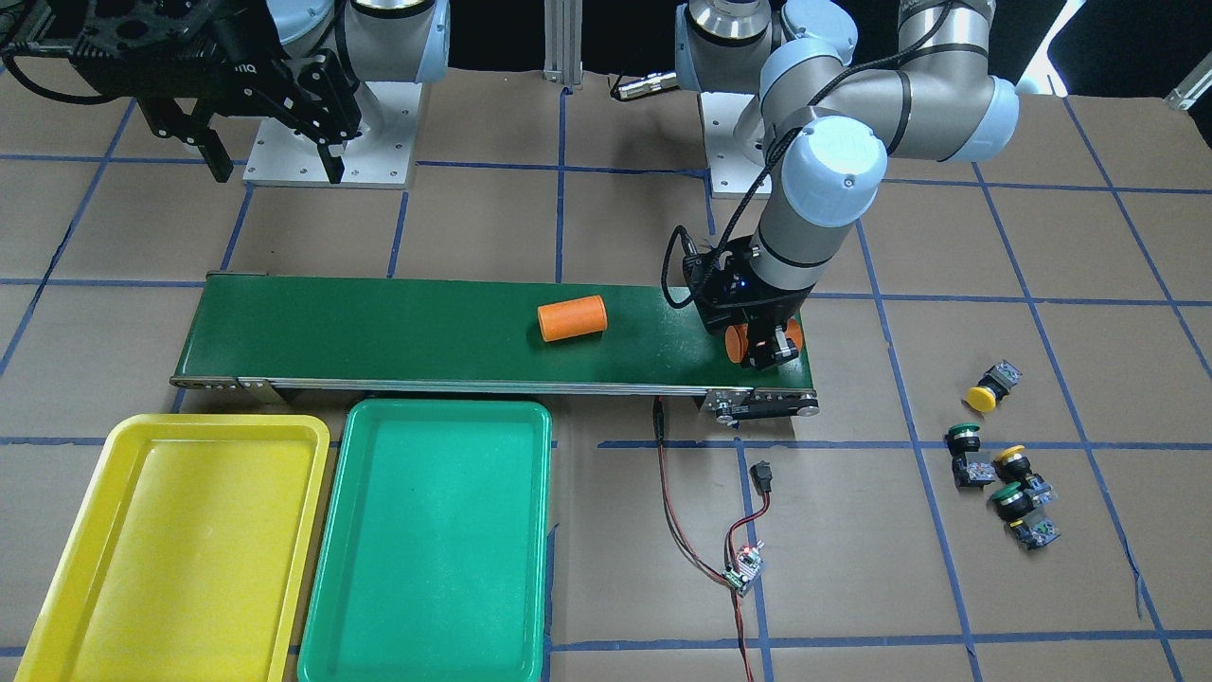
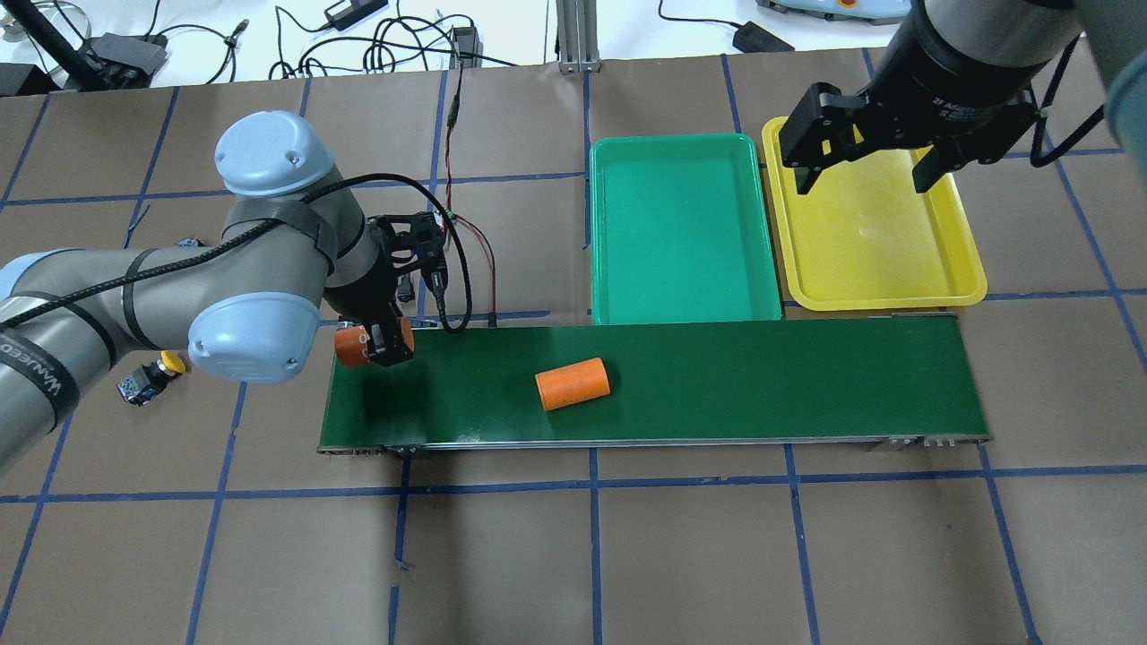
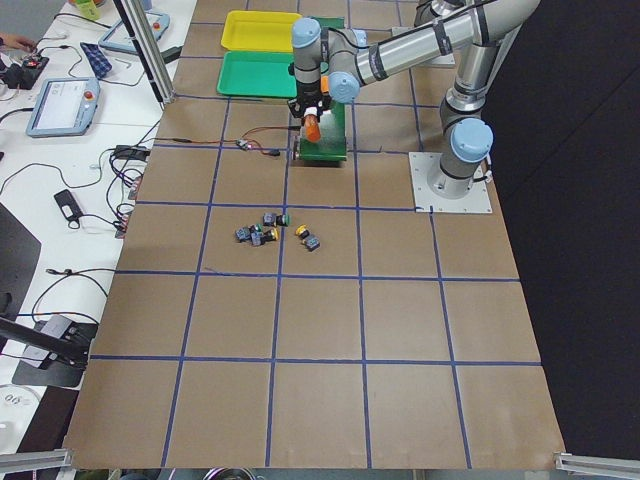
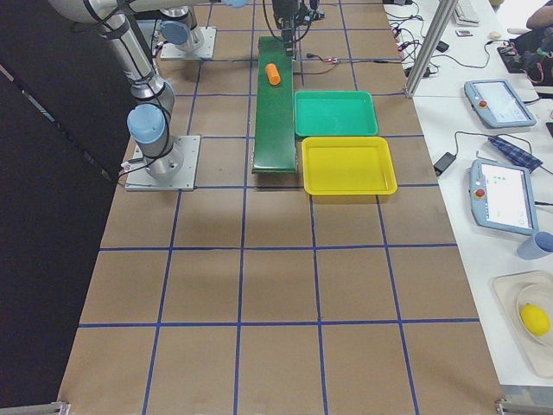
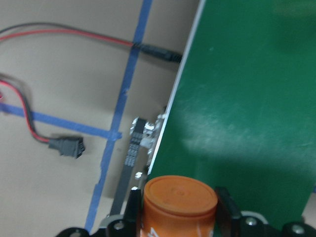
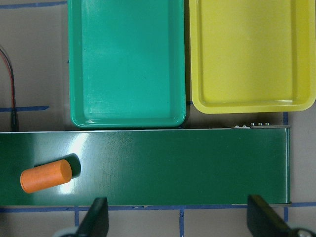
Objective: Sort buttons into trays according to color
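While the left hand (image 1: 762, 349) is clamped on an orange cylinder (image 2: 351, 346) over the end of the dark-green conveyor belt (image 1: 379, 332) on the robot's left, all four buttons lie on the brown paper worktop (image 1: 947, 237), out past that same end of the belt and well apart from it. One yellow-capped button (image 1: 985, 390) lies by itself, nearest the robot's side. The other three bunch close together just beyond it: a green-capped button (image 1: 964, 440), a second yellow-capped button (image 1: 1013, 462) and a second green-capped button (image 1: 1011, 497). In the left wrist view the cylinder's flat end shows between the two fingers, which press on its sides; I cannot tell whether it touches the belt.

A second orange cylinder (image 1: 572, 317) lies on its side near the middle of the belt. The green tray (image 1: 436, 540) and the yellow tray (image 1: 180, 549) sit side by side, long edges just beside each other, on the side of the belt away from the robot and toward its right end, the yellow one further out.

Up above the belt's right end, the right hand (image 2: 865, 175) hangs with its fingers spread wide and grips nothing; in the overhead view it overlaps the yellow tray.

Red and black wires with a small circuit board (image 1: 743, 568) trail across the worktop beside the green tray
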You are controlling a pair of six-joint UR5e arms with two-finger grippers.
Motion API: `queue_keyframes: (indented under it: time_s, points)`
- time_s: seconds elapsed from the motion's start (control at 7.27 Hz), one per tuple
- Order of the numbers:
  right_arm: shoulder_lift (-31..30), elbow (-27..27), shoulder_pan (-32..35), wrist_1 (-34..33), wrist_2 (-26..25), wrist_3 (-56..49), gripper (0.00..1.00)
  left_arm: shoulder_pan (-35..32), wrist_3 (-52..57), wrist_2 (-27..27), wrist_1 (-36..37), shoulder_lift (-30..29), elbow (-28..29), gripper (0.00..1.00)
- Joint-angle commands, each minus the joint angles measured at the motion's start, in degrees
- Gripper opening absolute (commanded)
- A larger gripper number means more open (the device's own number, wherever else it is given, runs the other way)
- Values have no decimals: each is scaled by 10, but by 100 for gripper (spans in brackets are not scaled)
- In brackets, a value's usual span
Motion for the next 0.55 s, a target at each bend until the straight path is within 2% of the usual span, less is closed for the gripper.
queue_keyframes:
  time_s: [0.0, 0.41]
  points:
    - [0, 0, 0, 1, -1, 0, 100, -4, -25, 4, 97, -4, -47, 100]
    - [0, 0, 0, 1, -1, 0, 100, 1, -48, 2, 84, 19, -38, 100]
